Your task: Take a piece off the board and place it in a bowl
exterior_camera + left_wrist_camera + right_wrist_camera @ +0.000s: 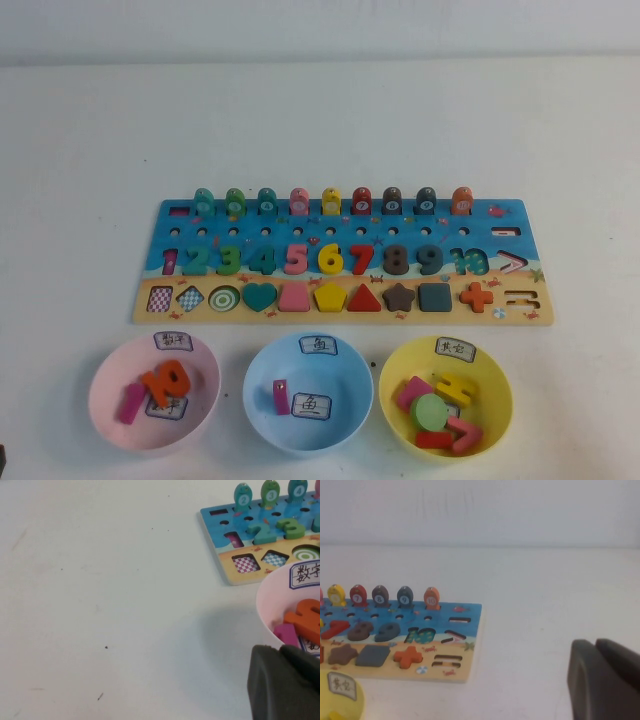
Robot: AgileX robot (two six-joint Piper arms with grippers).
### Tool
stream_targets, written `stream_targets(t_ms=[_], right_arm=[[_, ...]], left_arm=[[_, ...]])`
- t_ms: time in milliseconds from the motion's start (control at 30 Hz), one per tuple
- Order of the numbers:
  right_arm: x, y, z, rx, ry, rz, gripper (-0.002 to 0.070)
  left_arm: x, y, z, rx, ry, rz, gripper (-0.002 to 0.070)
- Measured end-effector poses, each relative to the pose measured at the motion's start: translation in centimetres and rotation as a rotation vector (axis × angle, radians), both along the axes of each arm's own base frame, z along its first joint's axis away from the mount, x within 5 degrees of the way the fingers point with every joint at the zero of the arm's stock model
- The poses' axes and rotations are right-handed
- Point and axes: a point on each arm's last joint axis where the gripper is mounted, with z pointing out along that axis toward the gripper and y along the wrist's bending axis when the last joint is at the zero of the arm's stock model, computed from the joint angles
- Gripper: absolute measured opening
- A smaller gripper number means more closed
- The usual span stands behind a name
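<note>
The long board [300, 318] lies across the middle of the tabletop [80, 150], its row of pegs along the far edge, coloured numbers below them and shapes on the tan strip. Three bowls are set in a row on the near side of it – a pink bowl [105, 385] at the robot's left, a light blue bowl [350, 380] in the middle and the yellow bowl [495, 385] at the right.

The piece [433, 439], a small flat red bar, is found inside the yellow bowl, at its near side. It lies just beside a green disc [430, 410] and a bent pink piece [467, 434].

Only a bit of the left arm is seen in the high view. The left gripper [285, 680] is shown in its own wrist view, held just beside the pink bowl, with nothing seen in its hold. The right gripper [602, 680] is placed over bare tabletop beyond the board's right end – apart from the board and the yellow bowl. Both grippers are closed.
</note>
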Motion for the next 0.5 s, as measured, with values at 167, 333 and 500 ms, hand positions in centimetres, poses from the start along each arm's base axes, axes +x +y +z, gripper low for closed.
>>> stream_targets(t_ms=[167,333,500], right_arm=[[-0.03,-0.02,-0.39,0.027,0.047,-0.006,-0.0017],[-0.03,-0.03,-0.44,0.024,0.052,-0.006,-0.0017],[-0.08,0.14,-0.67,-0.037,0.069,0.018,-0.0017]], left_arm=[[0.0,0.0,0.0,0.0,0.0,0.0,-0.0005],[0.0,0.0,0.0,0.0,0.0,0.0,-0.0005],[0.0,0.0,0.0,0.0,0.0,0.0,-0.0005]])
